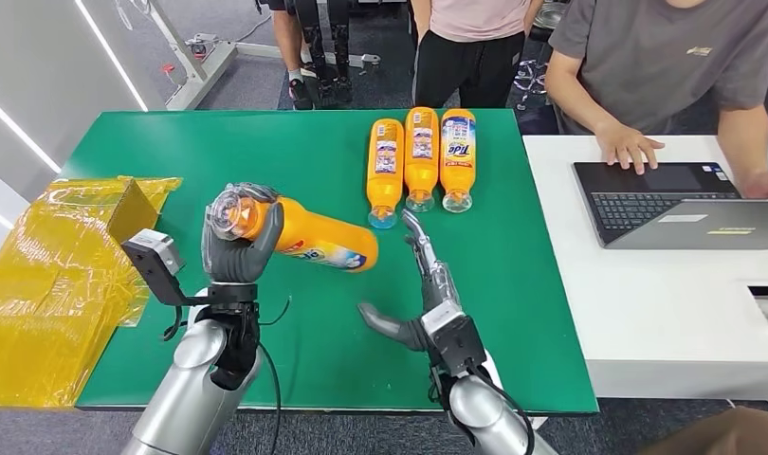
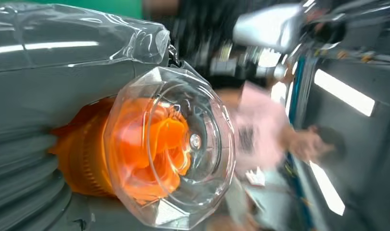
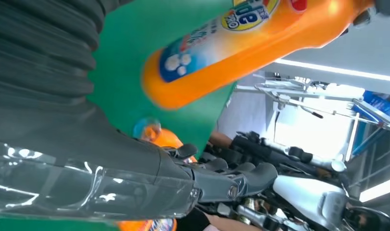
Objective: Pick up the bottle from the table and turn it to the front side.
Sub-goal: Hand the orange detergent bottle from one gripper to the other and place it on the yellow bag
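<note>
The left hand (image 1: 236,248) grips the bottle (image 1: 314,239) at its neck; its long axis points toward the spread right hand (image 1: 423,299).

The left hand (image 1: 236,248) wraps the neck of the orange Tide bottle (image 1: 309,237), hiding that part of it. In the left wrist view the person in pink (image 2: 253,139) behind the clear cap (image 2: 171,149) is smeared by blur. In the right wrist view the bottle's neck end runs off the picture's edge and its label reads only in part. The two people (image 1: 646,57) at the table's far side are cut off below the chest.
</note>
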